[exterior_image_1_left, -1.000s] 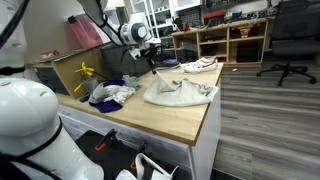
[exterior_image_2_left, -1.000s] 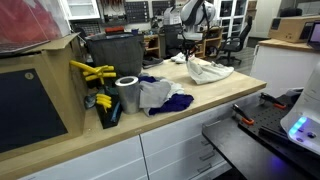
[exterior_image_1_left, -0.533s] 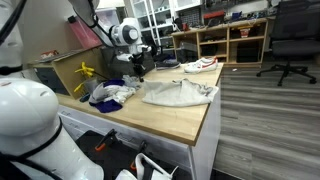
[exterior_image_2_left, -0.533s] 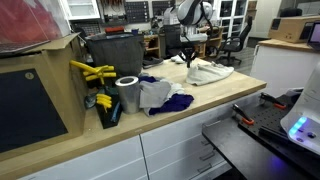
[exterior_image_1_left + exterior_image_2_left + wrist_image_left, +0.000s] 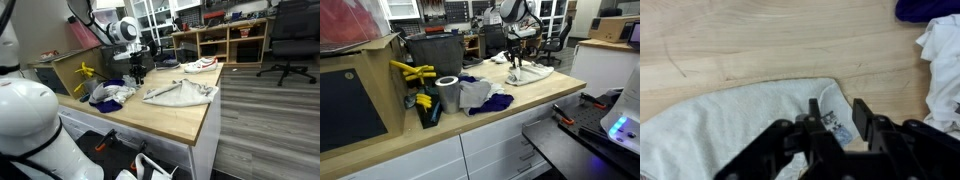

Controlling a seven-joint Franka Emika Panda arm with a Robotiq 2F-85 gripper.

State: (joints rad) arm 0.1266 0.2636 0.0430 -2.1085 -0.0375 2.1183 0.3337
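Note:
A white cloth lies spread flat on the wooden bench (image 5: 185,120) in both exterior views (image 5: 180,94) (image 5: 532,74). My gripper (image 5: 138,75) (image 5: 518,68) hangs just above the cloth's corner on the side of the clothes pile. In the wrist view the gripper (image 5: 840,115) is open, its two black fingers (image 5: 862,112) either side of the cloth's corner (image 5: 730,125). A small printed label (image 5: 843,130) on that corner lies between them. The jaws grip nothing.
A pile of blue and white clothes (image 5: 108,93) (image 5: 480,95) lies beside the cloth; its edge shows in the wrist view (image 5: 943,60). A grey roll (image 5: 447,93), yellow tools (image 5: 412,72) and a dark bin (image 5: 432,55) stand behind. The bench edge (image 5: 205,135) is close.
The cloth, bunched up and lifted at the gripper a second ago, now lies flat. The gripper has let it go and moved sideways.

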